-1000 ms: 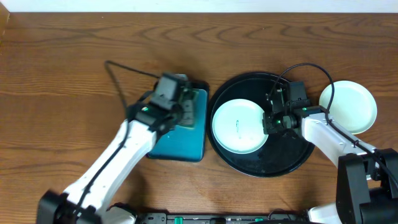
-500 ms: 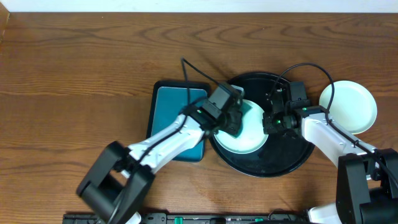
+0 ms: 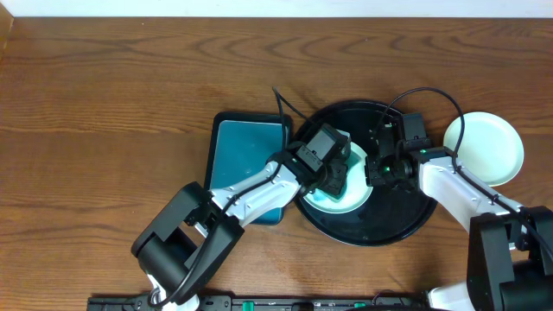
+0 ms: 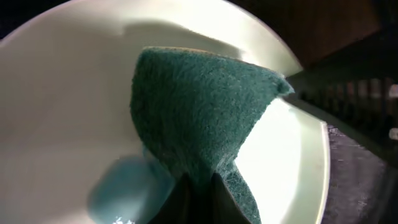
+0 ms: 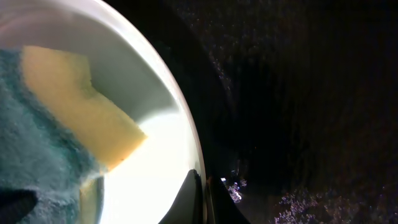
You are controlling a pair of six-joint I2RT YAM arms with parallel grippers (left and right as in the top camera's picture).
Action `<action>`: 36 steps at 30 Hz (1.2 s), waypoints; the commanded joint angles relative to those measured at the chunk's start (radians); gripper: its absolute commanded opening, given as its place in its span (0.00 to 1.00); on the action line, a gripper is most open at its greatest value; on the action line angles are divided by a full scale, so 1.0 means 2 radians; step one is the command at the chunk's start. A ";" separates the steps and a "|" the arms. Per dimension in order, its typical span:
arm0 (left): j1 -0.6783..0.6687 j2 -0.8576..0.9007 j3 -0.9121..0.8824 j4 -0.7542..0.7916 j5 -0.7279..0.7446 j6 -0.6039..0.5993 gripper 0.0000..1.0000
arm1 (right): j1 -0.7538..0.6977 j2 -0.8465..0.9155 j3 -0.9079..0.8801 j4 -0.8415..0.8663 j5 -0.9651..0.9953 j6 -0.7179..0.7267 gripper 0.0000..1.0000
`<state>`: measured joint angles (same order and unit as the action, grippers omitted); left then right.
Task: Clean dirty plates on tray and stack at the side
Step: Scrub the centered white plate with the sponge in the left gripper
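A pale mint-white plate (image 3: 356,195) lies on the round black tray (image 3: 389,223). My left gripper (image 3: 333,177) is shut on a green and yellow sponge (image 4: 199,118) and presses it onto that plate (image 4: 56,93). A blue-green smear (image 4: 118,186) shows beside the sponge. My right gripper (image 3: 377,170) is shut on the plate's right rim (image 5: 186,137), and the sponge's yellow side (image 5: 87,112) shows in the right wrist view. A stack of clean plates (image 3: 486,147) sits to the right of the tray; how many it holds I cannot tell.
A rectangular teal tray (image 3: 246,164) with a black rim lies left of the black tray, under my left arm. Cables loop above both wrists. The wooden table (image 3: 104,130) extends to the left and back.
My left arm swung right from the teal tray, carrying the sponge onto the plate on the black tray. My right gripper has kept still on the plate's rim.
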<state>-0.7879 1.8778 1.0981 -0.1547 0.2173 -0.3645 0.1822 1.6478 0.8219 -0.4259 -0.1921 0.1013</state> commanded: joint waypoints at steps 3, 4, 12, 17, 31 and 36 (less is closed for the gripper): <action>0.004 0.015 0.003 -0.039 -0.145 -0.004 0.07 | 0.005 -0.004 -0.005 -0.001 0.006 -0.010 0.01; 0.005 0.015 0.003 -0.046 -0.168 -0.008 0.07 | 0.005 -0.004 -0.005 -0.001 0.006 -0.010 0.01; 0.012 0.015 0.003 -0.080 -0.236 -0.087 0.07 | 0.005 -0.004 -0.005 -0.001 0.006 -0.010 0.01; 0.006 0.015 0.003 -0.072 -0.161 -0.087 0.07 | 0.005 -0.004 -0.005 0.000 0.006 -0.010 0.01; -0.014 0.015 0.003 -0.058 0.100 -0.043 0.07 | 0.005 -0.004 -0.005 0.000 0.006 -0.010 0.01; -0.014 0.015 0.003 -0.081 0.125 -0.036 0.08 | 0.005 -0.004 -0.005 -0.001 0.006 -0.010 0.01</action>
<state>-0.8024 1.8782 1.1240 -0.2821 0.3538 -0.4580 0.1848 1.6478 0.8219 -0.4267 -0.1776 0.0933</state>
